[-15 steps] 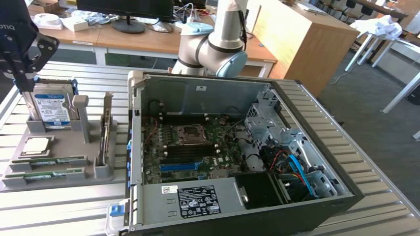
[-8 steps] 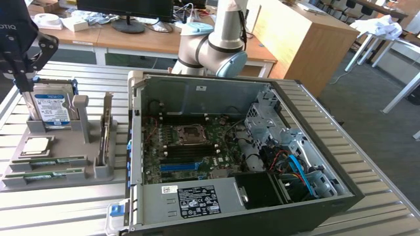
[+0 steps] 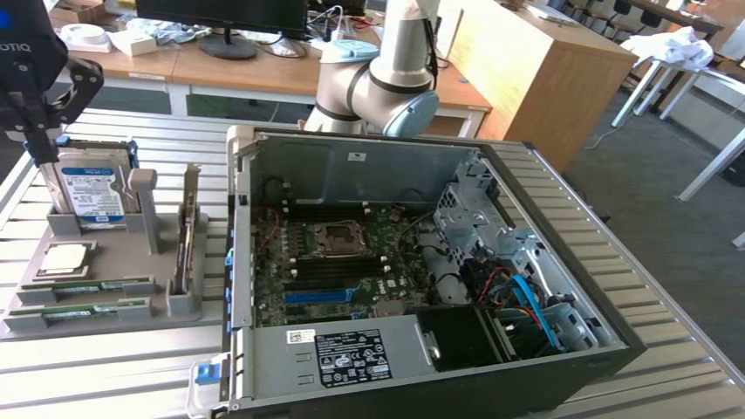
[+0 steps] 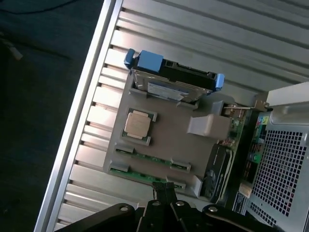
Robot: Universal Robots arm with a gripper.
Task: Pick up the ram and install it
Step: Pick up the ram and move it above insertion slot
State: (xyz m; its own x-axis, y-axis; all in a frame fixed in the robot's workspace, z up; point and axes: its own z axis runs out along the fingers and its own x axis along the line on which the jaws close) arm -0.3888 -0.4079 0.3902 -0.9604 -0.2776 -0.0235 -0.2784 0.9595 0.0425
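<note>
- The ram is a thin green stick. It stands on its long edge in the grey tray, in the groove at the tray's outer edge
- A second green stick lies just beside it. The two look the same, so the fingers could catch the wrong one, or bump one while going for the other
- The silver chip sits near the sticks, and the hard drive stands behind it. A crooked move down could knock them
- Small grey clips hold the ends of the ram. I think a pull that is not straight up could make it stick, tip or drop
- The ram is thin, so a grip that is off to one side could let it swing or slip
- The computer case lies open beside the tray. The long slots on the board inside are narrow, with wires close by. A tilted ram would likely miss a slot or jam in it
- The gripper hangs up in the air over the tray. It holds nothing and touches nothing
- Its fingers are pressed together, with no gap between them. If it went down like this, I think it would just poke the ram and could not grab it
- In the wrist view the gripper has its tips lined up over the ram, with the second green stick a little further in
</note>
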